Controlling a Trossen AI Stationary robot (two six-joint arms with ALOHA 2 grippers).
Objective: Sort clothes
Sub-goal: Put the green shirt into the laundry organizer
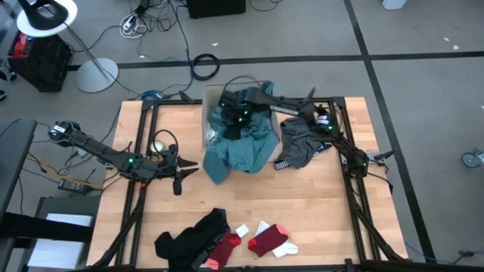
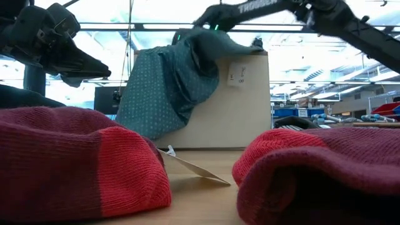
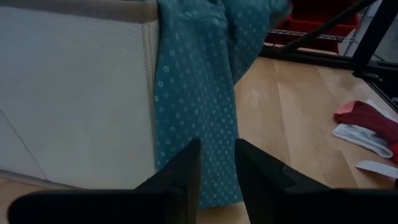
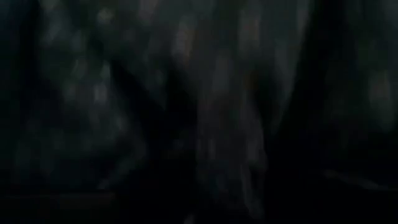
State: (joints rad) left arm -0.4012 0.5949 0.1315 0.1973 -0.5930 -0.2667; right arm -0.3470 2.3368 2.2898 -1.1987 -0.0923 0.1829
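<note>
A tan cardboard box [image 1: 208, 113] stands at the table's far middle, holding a teal dotted garment [image 1: 238, 155]. The garment hangs over the box's near wall, its lower end on the table; it also shows in the left wrist view [image 3: 199, 81]. My right gripper [image 1: 240, 113] reaches into the box from the right, buried in the teal garment, its fingers hidden. My left gripper [image 3: 217, 171] is open and empty, well above the table left of the box [image 1: 189, 168], pointing at the teal garment's hanging end.
A dark grey garment [image 1: 302, 143] lies right of the box. A black garment [image 1: 193, 238] and red-and-white socks [image 1: 268, 240] with paper tags lie at the near edge. Bare wood lies between them and the box. Metal frame rails run along both table sides.
</note>
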